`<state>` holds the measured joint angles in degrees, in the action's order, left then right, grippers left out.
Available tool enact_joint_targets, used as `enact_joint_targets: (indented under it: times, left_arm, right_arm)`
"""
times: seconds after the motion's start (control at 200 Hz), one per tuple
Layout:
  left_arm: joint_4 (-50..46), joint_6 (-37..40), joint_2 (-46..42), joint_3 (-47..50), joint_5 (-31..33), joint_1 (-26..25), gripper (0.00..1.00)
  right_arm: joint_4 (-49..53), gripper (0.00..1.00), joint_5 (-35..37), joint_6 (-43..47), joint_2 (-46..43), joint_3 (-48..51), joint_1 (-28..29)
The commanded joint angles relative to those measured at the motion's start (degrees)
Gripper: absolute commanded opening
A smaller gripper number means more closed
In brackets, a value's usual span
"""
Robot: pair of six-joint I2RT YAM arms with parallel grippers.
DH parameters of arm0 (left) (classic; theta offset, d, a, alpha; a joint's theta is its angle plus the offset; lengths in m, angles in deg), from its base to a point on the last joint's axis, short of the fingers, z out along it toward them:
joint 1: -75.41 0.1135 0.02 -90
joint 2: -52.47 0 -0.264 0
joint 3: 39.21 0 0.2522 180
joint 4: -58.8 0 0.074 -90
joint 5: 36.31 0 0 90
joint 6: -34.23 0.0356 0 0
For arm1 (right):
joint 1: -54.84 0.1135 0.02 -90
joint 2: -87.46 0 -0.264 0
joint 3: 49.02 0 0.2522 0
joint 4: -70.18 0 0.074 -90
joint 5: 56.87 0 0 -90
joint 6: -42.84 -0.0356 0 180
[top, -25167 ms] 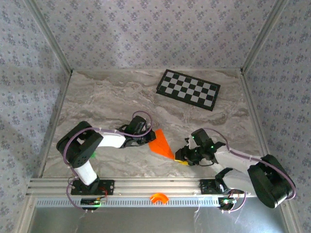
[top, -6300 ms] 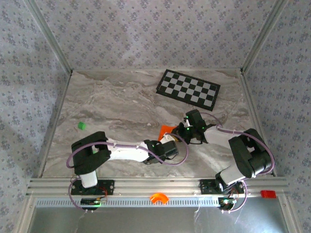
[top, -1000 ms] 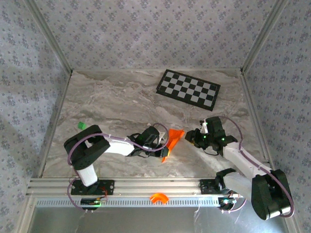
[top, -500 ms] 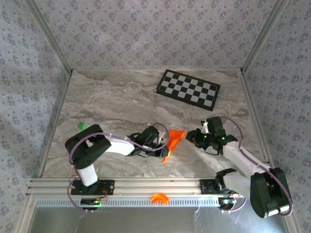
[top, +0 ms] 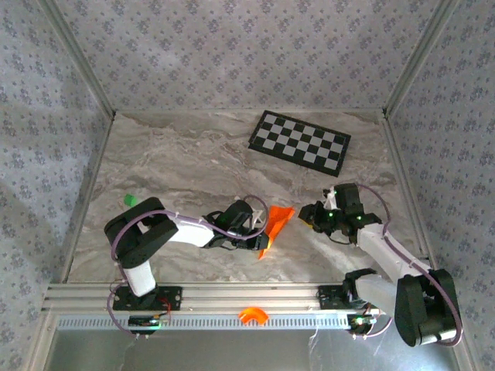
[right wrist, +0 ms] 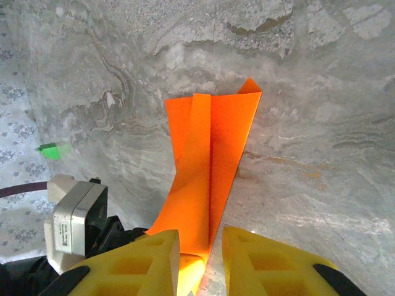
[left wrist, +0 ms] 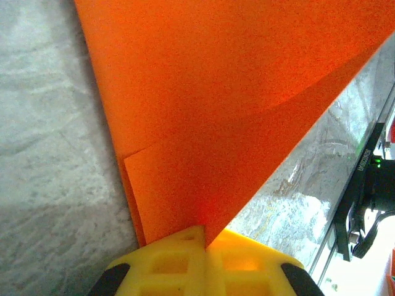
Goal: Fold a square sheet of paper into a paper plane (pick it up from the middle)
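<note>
One end of the creased bright orange paper sheet [left wrist: 216, 92] is hidden inside the clamped left gripper [left wrist: 205, 246], mid grey marbled tabletop [top: 178, 170]. Narrowly parted fingers of the right gripper [right wrist: 200, 237] are shown by its wrist view, contact with the sheet unresolved; overhead it is seen just beside. Sheet position is unchanged from a second ago.

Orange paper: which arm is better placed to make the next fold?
Right, probably. The left gripper is shut on the paper and anchors it. The right gripper is open, holds nothing and sits close beside the paper, so it could press the crease.
</note>
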<state>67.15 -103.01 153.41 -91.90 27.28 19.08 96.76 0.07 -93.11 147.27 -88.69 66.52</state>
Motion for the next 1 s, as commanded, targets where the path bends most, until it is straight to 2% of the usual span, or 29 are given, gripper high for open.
enact_joint_targets:
  times: [0.0,0.265,0.555,0.78,0.994]
  left_arm:
    - [0.2,-0.5,2.1,0.7,-0.7,-0.4,0.00]
    - [1.5,-0.9,2.4,0.8,-1.8,-0.4,0.00]
    - [0.9,-0.6,2.2,0.2,-2.5,-0.1,0.00]
    - [0.4,0.2,2.1,1.2,-2.6,0.6,0.00]
    - [0.2,0.7,2.3,0.8,-3.1,1.1,0.00]
  right_arm:
    - [-0.4,0.26,-0.4,1.3,-1.6,-1.1,-0.3]
    - [0.3,0.23,5.0,2.8,-7.9,0.2,-0.2]
    - [-2.6,0.25,0.0,2.4,-6.9,1.7,-0.3]
    - [-4.8,0.26,-1.1,2.6,-6.1,3.3,-0.3]
    - [-8.5,0.25,-4.8,3.2,-2.0,3.6,0.8]
